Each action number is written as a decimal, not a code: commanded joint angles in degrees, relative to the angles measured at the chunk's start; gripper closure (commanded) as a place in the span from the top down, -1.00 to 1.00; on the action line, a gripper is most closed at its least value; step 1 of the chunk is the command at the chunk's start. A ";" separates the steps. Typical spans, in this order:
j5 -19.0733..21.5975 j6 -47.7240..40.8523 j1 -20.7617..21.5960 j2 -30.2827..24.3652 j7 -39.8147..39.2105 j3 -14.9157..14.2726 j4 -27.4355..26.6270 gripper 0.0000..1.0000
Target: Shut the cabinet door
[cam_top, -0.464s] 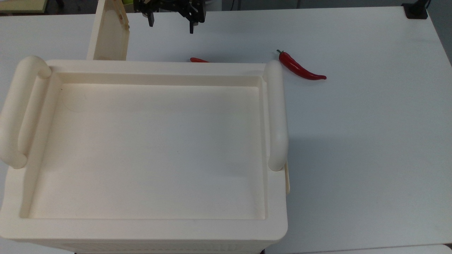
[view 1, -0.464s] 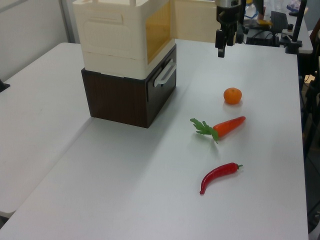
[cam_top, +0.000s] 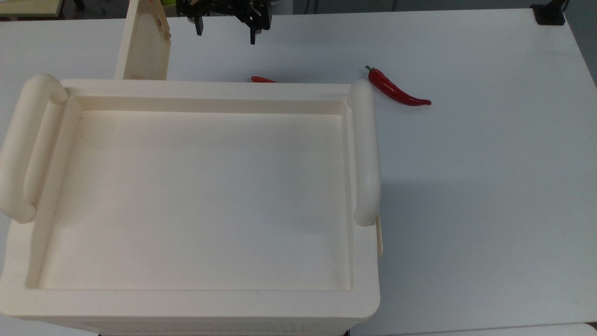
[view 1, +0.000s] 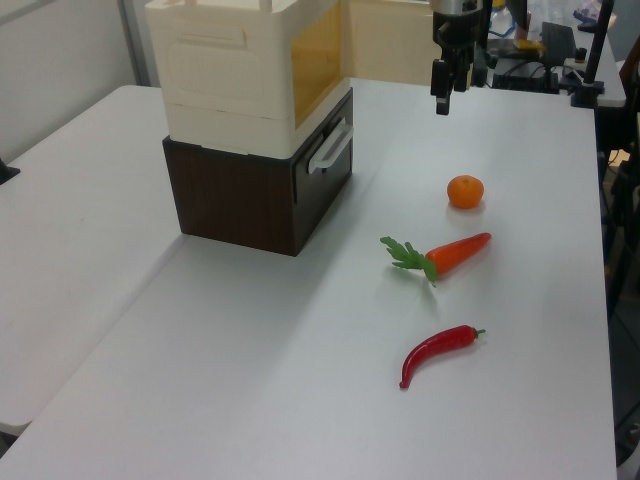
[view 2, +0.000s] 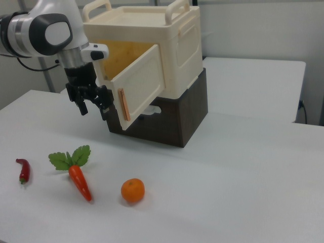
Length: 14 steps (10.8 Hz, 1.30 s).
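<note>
Cream cabinet door (view 2: 135, 87) hangs ajar just beside the hand (view 2: 94, 103).

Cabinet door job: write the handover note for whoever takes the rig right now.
Gripper: black fingers open, empty, hanging in the air beside the free edge of the door, not touching it.
Flat cream plastic cabinet door: swung partly open, hinged at the front of the large cream plastic box-like cabinet, which sits on a dark brown base unit.
On the white table: orange carrot with green leaves, round orange fruit, red chilli pepper, all apart from the door.
Done: nothing yet.
Left: reach the door's outer face and push it shut.
</note>
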 commanded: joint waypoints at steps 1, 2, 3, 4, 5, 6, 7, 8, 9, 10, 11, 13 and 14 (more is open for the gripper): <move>0.33 0.59 -0.16 -1.16 -1.59 -0.20 -1.29 0.79; 0.33 0.33 -0.16 -1.16 -2.73 -0.20 -0.59 0.32; 0.33 0.15 -0.08 -1.16 -3.17 -0.12 -0.50 -0.29; 0.33 0.06 0.10 -1.16 -3.09 -0.12 -0.50 -0.79; 0.59 -0.20 0.19 -1.16 -3.09 -0.12 -0.24 -1.00; 0.59 -0.46 0.36 -1.25 -3.09 -0.12 -0.15 -1.00; 0.59 -0.55 0.28 -1.51 -2.92 -0.12 0.03 -1.00; 0.59 -0.55 0.28 -1.69 -2.39 -0.12 0.73 -1.00; 0.68 -1.34 0.28 -1.69 -2.21 -0.12 2.56 -1.00; 0.85 -2.65 0.28 -1.60 -2.21 -0.12 5.62 -1.00; 0.94 -3.01 0.10 -1.60 -2.12 -0.12 8.70 -1.00; 0.94 -2.66 -0.16 -1.43 -2.12 -0.46 14.68 -1.00; 0.86 -2.14 -0.34 -1.43 -2.12 -0.64 16.71 -1.00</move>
